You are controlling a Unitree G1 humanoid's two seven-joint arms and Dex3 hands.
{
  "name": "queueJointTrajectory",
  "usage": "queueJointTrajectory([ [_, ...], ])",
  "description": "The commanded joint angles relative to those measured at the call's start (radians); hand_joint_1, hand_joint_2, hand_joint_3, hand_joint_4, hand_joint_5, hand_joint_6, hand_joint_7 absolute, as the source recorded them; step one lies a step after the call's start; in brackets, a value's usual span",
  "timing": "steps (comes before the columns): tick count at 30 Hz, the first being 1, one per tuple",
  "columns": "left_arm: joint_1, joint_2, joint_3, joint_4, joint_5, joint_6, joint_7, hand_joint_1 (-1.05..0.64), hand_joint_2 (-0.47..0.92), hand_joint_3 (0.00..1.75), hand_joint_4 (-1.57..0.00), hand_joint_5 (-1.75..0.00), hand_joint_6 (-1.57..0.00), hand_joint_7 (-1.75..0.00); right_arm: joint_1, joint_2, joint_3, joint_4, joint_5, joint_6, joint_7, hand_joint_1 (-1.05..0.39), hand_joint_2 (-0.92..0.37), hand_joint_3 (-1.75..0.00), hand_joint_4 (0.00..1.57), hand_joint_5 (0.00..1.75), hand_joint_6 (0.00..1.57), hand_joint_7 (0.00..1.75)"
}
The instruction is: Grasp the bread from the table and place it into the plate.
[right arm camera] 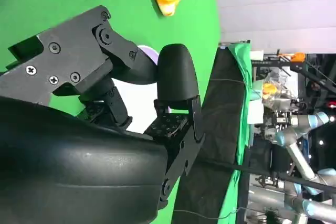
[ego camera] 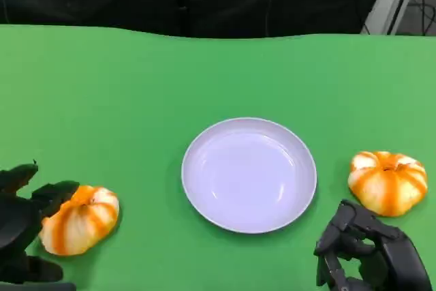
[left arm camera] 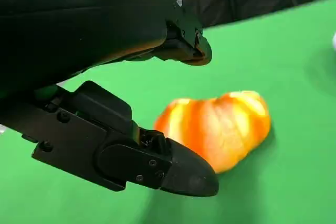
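The left hand (ego camera: 27, 219) is right up against the bread (ego camera: 80, 219) on the table, fingers spread around it, not clamped yet. Grasp stage: it needs to close, lift and carry to the plate (ego camera: 204, 199). Right hand (ego camera: 371, 253) idles, curled on nothing.

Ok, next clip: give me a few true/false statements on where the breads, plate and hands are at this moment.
1. The plate holds a bread. False: nothing lies in it.
2. One bread lies by the left hand. True.
3. The right hand grips the other bread. False: it sits apart, nearer the robot, holding nothing.
4. The plate lies between the two breads. True.
5. The left hand's fingers are spread around its bread. True.
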Motion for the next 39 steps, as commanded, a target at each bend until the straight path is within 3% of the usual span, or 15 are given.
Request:
queueJointTrajectory([
  [1, -0.052, 0.034, -0.05, 0.069, 0.001, 0.041, 0.019, -1.02, 0.92, 0.19, -0.17, -0.02, -0.32, 0.0, 0.0, -0.005, -0.003, -0.006, -0.003, -0.004, -0.012, -0.13, -0.63, -1.1, 0.82, 1.75, 0.75, 1.54],
  [10, -0.117, 0.05, -0.128, 0.173, -0.03, 0.05, 0.055, -1.02, 0.92, 0.2, -0.18, -0.02, -0.32, 0.0, 0.001, -0.008, -0.002, -0.007, -0.012, -0.008, -0.019, -0.13, -0.63, -1.09, 0.82, 1.75, 0.75, 1.54],
  [21, -0.21, 0.01, -0.227, 0.322, -0.075, 0.044, 0.128, -1.0, 0.92, 0.22, -0.23, -0.03, -0.35, -0.02, 0.003, -0.009, 0.001, -0.005, -0.002, -0.011, -0.013, -0.14, -0.63, -1.09, 0.82, 1.75, 0.75, 1.54],
  [39, -0.255, -0.029, -0.3, 0.357, -0.119, 0.097, 0.11, -0.94, 0.92, 0.26, -0.27, -0.02, -0.4, -0.02, -0.001, -0.009, -0.001, 0.001, 0.002, -0.018, -0.009, -0.14, -0.63, -1.09, 0.81, 1.75, 0.75, 1.54],
])
